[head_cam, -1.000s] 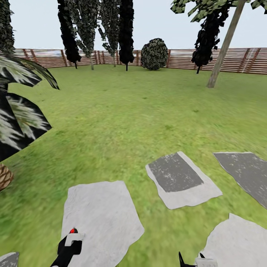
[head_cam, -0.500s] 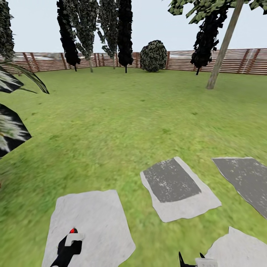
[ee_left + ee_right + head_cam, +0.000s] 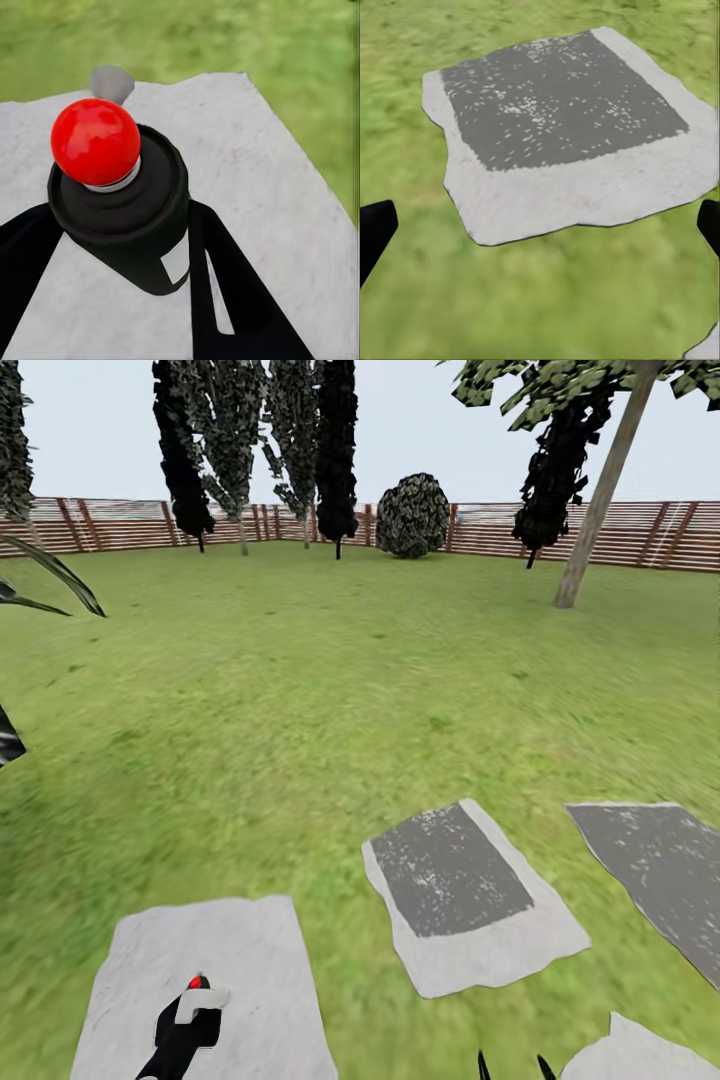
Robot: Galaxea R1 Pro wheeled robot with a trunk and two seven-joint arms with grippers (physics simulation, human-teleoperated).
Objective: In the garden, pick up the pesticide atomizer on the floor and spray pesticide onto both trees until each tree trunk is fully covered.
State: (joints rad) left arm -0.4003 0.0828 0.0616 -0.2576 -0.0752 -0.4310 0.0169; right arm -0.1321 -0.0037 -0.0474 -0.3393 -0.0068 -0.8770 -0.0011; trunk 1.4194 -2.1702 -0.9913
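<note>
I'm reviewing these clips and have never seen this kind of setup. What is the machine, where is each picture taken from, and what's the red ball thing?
This is a simulated wheeled robot with two arms, steered by a person. The head view looks forward and down over a lawn with flat paving stones, ringed by a wooden fence; a leaning pale tree trunk stands far right. The other two pictures come from cameras by each end effector. The left end effector is shut on the pesticide atomizer, whose red tip is the ball you noticed. The right end effector is open and holds nothing, with a grey paving stone below it.
</note>
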